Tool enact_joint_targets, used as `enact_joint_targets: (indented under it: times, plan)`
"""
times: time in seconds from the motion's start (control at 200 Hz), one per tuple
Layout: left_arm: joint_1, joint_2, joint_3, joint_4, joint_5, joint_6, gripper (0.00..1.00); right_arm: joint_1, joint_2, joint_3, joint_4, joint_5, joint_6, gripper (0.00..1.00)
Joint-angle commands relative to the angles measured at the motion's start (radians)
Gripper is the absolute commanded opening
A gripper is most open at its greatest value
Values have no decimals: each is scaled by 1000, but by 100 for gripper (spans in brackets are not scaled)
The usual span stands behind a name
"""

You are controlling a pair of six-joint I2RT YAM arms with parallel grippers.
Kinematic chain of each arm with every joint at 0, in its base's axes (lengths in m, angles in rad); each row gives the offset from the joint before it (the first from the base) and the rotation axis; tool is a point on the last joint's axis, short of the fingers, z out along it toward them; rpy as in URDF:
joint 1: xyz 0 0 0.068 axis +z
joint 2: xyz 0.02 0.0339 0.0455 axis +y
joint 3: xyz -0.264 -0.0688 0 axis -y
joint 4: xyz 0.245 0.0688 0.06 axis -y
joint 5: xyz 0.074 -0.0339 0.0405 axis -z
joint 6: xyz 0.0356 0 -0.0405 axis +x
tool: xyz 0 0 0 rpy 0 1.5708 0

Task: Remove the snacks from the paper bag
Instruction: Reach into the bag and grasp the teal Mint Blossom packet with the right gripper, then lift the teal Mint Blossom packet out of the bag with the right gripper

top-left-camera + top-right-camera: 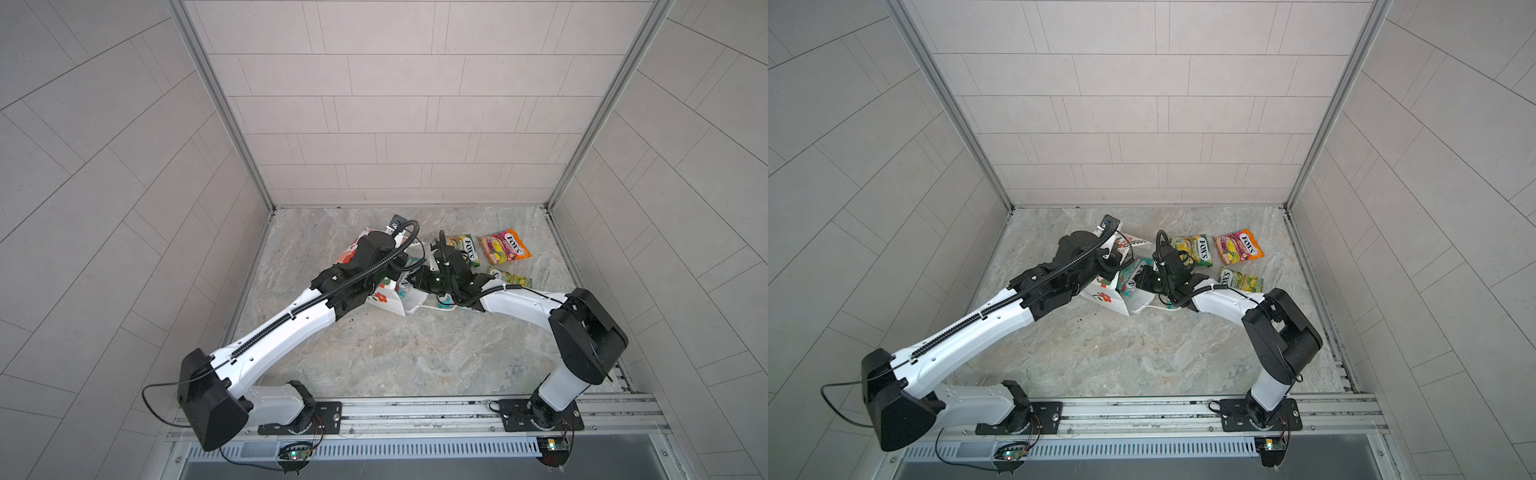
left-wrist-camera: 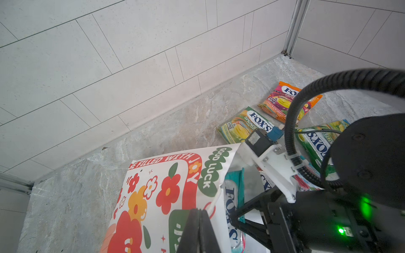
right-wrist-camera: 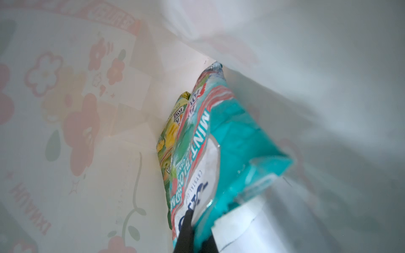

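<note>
The white flowered paper bag (image 1: pixel 390 305) (image 1: pixel 1108 300) (image 2: pixel 157 192) lies on its side with its mouth toward the right arm. My left gripper (image 2: pixel 198 211) is shut on the bag's rim by the cord handle. My right gripper (image 3: pixel 197 232) reaches into the mouth and is shut on a teal snack packet (image 3: pixel 230 142) (image 1: pixel 1133 274) (image 2: pixel 232 197). A green-yellow packet (image 3: pixel 169 135) lies behind it inside the bag. Outside, on the table, lie an orange-pink packet (image 1: pixel 505 247) (image 2: pixel 282 100) and two green-yellow packets (image 1: pixel 463 249) (image 1: pixel 511 278).
A bit of another teal packet (image 1: pixel 444 300) shows under the right forearm, beside the bag's loose cord handle (image 1: pixel 428 308). Tiled walls close the marble table (image 1: pixel 395 357) at the back and both sides. The arm bases stand on a rail (image 1: pixel 415 411) along the front edge.
</note>
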Motion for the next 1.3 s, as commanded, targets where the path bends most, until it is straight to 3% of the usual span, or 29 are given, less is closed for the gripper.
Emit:
enact_joint_targets:
  times: [0.0,0.155,0.605,1.046,1.296]
  plan:
    - [-5,-12,7,-4,-24,8,0,-13,-74,-7,-71,19,-70,0]
    - [-5,-10,6,-3,-23,8,0,-24,-144,-26,-139,49,-155,0]
    - [-5,-4,9,-7,-36,2,0,-31,-330,6,-341,-8,-509,0]
    - [-5,1,16,-17,-39,0,0,-32,-525,55,-462,-8,-633,0]
    - [-5,-1,17,-19,-37,0,0,-32,-624,84,-547,70,-678,0]
